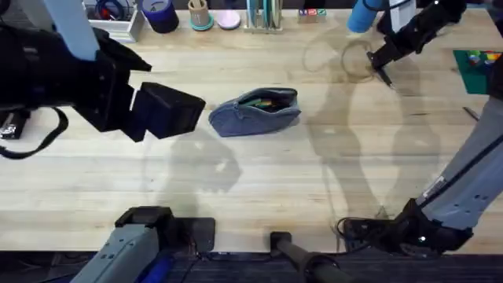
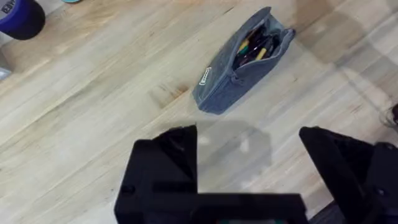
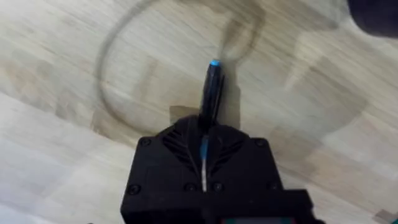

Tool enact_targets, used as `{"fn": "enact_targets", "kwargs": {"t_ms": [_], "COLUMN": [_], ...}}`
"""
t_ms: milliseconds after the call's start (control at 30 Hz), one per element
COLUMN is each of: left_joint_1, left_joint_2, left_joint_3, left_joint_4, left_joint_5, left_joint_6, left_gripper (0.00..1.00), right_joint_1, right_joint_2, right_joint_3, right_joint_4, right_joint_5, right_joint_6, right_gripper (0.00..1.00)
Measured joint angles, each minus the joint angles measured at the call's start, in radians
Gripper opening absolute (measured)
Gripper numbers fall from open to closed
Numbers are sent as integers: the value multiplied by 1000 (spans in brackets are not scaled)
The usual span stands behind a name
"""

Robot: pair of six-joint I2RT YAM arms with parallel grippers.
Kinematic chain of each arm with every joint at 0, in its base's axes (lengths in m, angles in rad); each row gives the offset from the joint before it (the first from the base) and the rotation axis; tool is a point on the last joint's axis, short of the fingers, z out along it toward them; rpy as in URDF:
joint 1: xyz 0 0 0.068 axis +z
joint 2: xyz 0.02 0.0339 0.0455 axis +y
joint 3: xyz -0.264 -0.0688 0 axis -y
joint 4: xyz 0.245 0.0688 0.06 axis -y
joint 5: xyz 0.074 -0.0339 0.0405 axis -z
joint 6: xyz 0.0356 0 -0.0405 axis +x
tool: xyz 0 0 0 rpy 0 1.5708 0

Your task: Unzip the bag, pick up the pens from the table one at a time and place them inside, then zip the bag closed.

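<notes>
The right tool (image 3: 204,134) is clamped on a black pen (image 3: 211,93) with a blue tip, the pen sticking out from between the closed fingers above the desk (image 3: 74,149); its rear end is hidden inside the tool. From overhead, this tool (image 1: 383,69) sits at the far right of the desk (image 1: 259,173), and the pen can be seen there, sticking out below the fingertips. The left tool (image 2: 249,152) hangs wide open and holds nothing, its fingers (image 2: 168,155) well apart. Overhead it looms large and dark at the left (image 1: 169,110), just left of the pencil pouch (image 1: 257,112). The pouch (image 2: 242,62) lies mid-desk with its zipper open, and coloured pens (image 2: 256,45) show inside.
</notes>
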Motion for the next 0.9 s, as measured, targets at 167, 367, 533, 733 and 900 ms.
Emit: {"fn": "enact_targets", "kwargs": {"t_ms": [167, 367, 533, 733, 900], "left_joint_1": [0, 0, 0, 0, 0], "left_joint_2": [0, 0, 0, 0, 0], "left_joint_3": [0, 0, 0, 0, 0], "left_joint_4": [0, 0, 0, 0, 0], "left_joint_5": [-15, -23, -23, -23, -25], "left_joint_6": [0, 0, 0, 0, 0], "left_gripper": [995, 995, 995, 995, 995], "right_joint_1": [0, 0, 0, 0, 4], "right_joint_2": [-8, -74, -147, -217, -275], "right_joint_3": [0, 0, 0, 0, 0], "right_joint_4": [-29, -56, -94, -133, -181], "right_joint_5": [-9, -15, -46, -65, -66], "right_joint_6": [1, 1, 1, 18, 28], "right_gripper": [29, 29, 29, 29, 29]}}
